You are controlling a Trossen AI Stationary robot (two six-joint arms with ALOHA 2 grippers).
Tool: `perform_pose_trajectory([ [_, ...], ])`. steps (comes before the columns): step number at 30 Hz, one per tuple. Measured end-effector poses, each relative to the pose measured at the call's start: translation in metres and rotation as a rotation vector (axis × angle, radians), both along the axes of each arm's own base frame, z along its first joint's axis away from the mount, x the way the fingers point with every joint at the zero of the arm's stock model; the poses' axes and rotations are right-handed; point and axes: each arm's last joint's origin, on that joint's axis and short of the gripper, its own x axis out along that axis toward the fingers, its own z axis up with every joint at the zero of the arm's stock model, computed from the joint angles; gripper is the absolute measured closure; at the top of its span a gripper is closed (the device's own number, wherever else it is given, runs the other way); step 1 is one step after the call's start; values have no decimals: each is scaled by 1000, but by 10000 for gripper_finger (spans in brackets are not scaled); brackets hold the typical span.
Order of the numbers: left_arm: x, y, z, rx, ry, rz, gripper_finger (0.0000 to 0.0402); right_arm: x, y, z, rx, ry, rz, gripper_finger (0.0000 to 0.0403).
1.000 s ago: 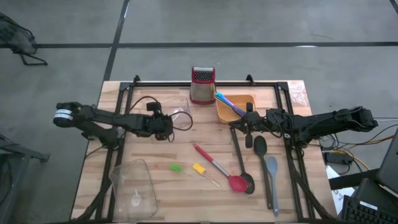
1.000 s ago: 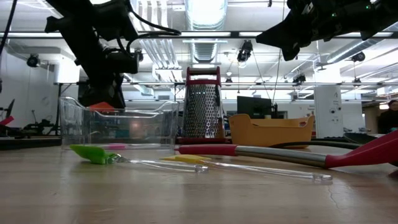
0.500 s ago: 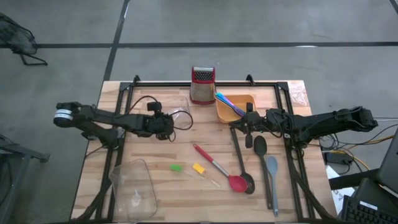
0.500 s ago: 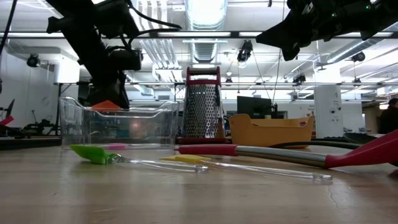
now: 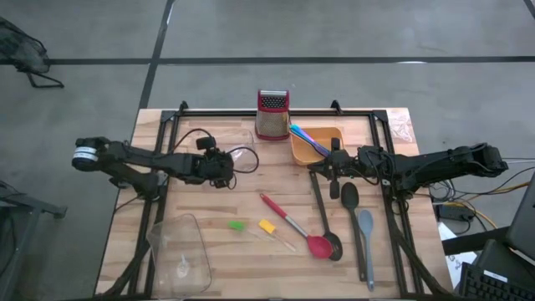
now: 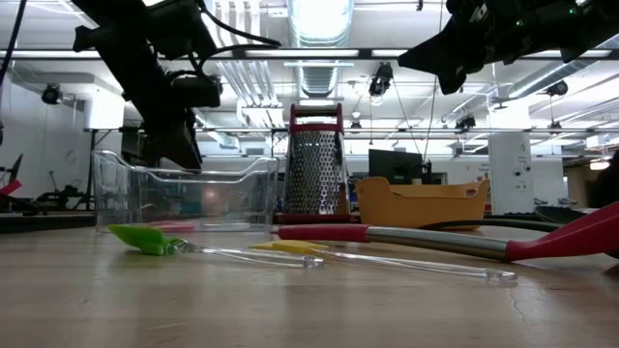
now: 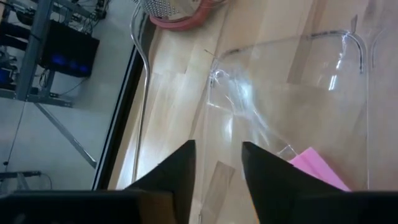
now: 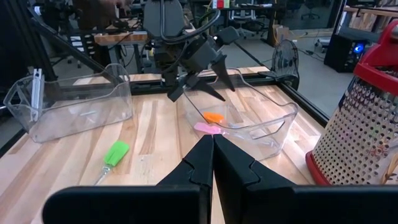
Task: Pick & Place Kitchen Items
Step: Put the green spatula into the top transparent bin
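Kitchen items lie in a loose group in the lower middle of the high view, on the wooden table (image 5: 217,217). Largest are the red-pink spatula (image 5: 292,226), running on a diagonal from upper left to lower right, and the black spoon (image 5: 349,197) and grey spoon (image 5: 365,244) to its right, both lying roughly top to bottom. Smaller are the green piece (image 5: 237,225) and yellow piece (image 5: 267,227), side by side left of the spatula.

At centre left of that view the left gripper (image 5: 227,170) hovers over the clear tub (image 8: 239,118), fingers apart and holding nothing; an orange piece (image 8: 214,117) and a pink piece (image 8: 207,128) lie on the tub's floor beneath it. The right gripper (image 5: 333,171) waits at centre right, fingers pressed together and empty, beside the orange tray (image 5: 318,142).

For the coming pick, the green and yellow pieces lie below and slightly right of the left gripper, likely nearer to it; the spoons sit just below the right gripper, long axes pointing towards it.
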Motion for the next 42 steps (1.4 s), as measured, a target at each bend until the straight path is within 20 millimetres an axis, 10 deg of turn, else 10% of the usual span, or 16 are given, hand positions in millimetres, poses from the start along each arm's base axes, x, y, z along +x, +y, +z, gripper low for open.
perform_pose_trajectory([
  [18,14,-77,39,-159,-122,-389,239,0,0,0,3,-1,-1,394],
  [42,45,-146,-34,-482,96,-542,239,0,0,0,4,-1,-1,394],
])
